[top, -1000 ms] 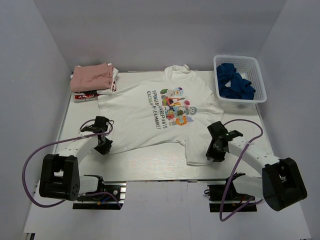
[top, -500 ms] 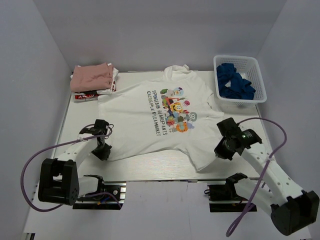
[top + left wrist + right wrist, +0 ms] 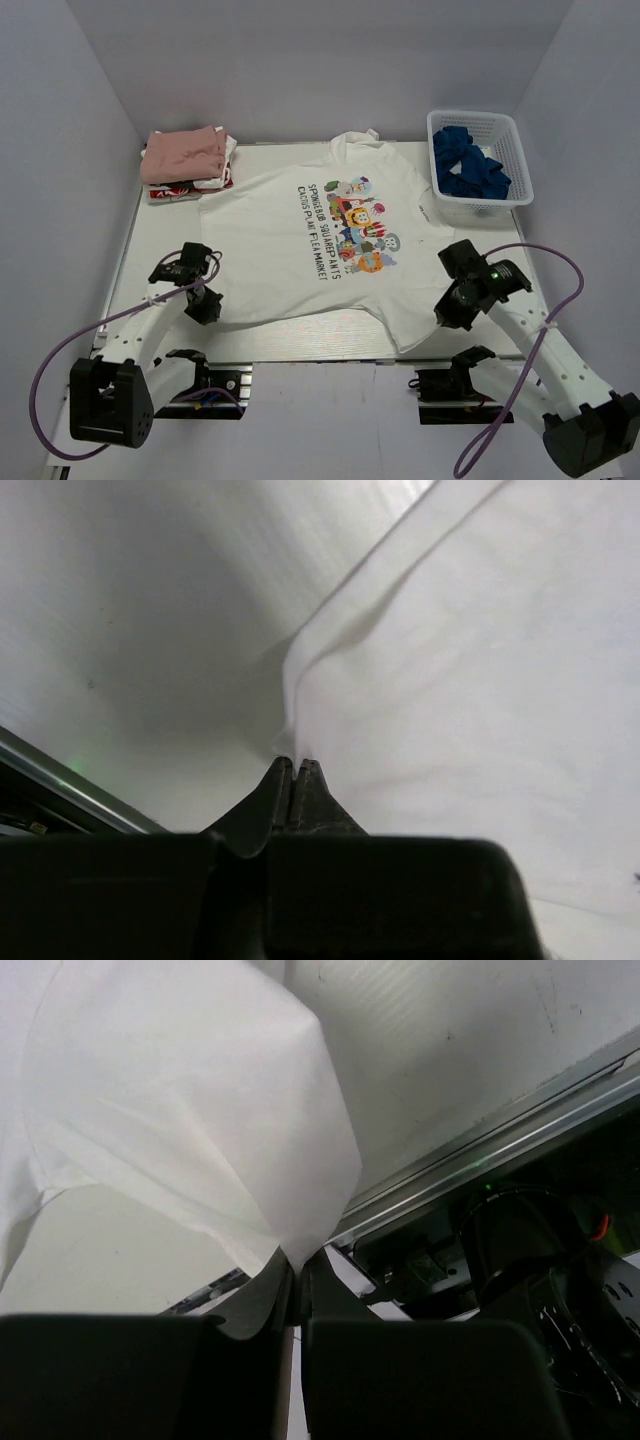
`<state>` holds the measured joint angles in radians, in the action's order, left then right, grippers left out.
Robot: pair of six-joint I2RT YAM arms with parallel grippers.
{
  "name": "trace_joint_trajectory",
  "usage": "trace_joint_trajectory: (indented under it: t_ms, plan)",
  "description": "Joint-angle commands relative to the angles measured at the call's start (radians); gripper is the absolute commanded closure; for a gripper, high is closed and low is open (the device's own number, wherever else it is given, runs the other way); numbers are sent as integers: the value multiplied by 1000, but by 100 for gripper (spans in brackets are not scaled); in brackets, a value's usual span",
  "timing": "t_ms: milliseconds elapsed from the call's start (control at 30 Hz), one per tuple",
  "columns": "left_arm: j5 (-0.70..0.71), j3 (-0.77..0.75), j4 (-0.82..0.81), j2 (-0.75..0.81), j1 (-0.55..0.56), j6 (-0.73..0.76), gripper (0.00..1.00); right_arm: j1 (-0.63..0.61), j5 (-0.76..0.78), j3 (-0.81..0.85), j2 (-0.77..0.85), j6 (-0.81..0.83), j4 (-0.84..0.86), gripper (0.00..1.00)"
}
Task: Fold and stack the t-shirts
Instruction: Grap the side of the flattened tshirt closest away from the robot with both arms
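The large white t-shirt (image 3: 300,240) with dark lettering and a colourful graphic lies spread across the table middle. My left gripper (image 3: 205,305) is shut on its near-left hem corner, seen in the left wrist view (image 3: 295,762) with white cloth (image 3: 480,680) between the fingertips. My right gripper (image 3: 452,305) is shut on its near-right corner, and the right wrist view (image 3: 300,1260) shows the cloth (image 3: 190,1100) lifted above the table edge. A folded dusty-pink t-shirt (image 3: 183,153) lies on a white-and-red printed one (image 3: 170,192) at the back left.
A white basket (image 3: 520,185) holding dark blue cloth (image 3: 468,168) stands at the back right. The table's metal front rail (image 3: 500,1150) runs below the right gripper. Purple cables loop from both arms at the near edge.
Both grippers have lifted the white t-shirt's near corners. The right arm has risen and turned a little.
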<state>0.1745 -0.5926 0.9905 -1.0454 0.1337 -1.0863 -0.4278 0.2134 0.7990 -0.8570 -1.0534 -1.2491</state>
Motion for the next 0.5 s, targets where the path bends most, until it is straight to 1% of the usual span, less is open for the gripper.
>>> trace_joint_trajectory:
  t_ms: [0,133,333,367,467]
  plan:
    - [22,-64,-16,28,-6,-17,100,1,66,83,-71,36,76,100]
    - [34,-108,-30,-30,-6,-17,100,0,132,172,-158,76,152,100]
    - [66,-168,-19,-120,-6,-17,100,9,155,298,-300,127,270,100]
    - [66,-183,-19,-139,-15,-17,100,11,155,308,-309,144,322,100]
    - [66,-240,-19,-226,-25,-17,100,17,153,409,-401,190,391,100]
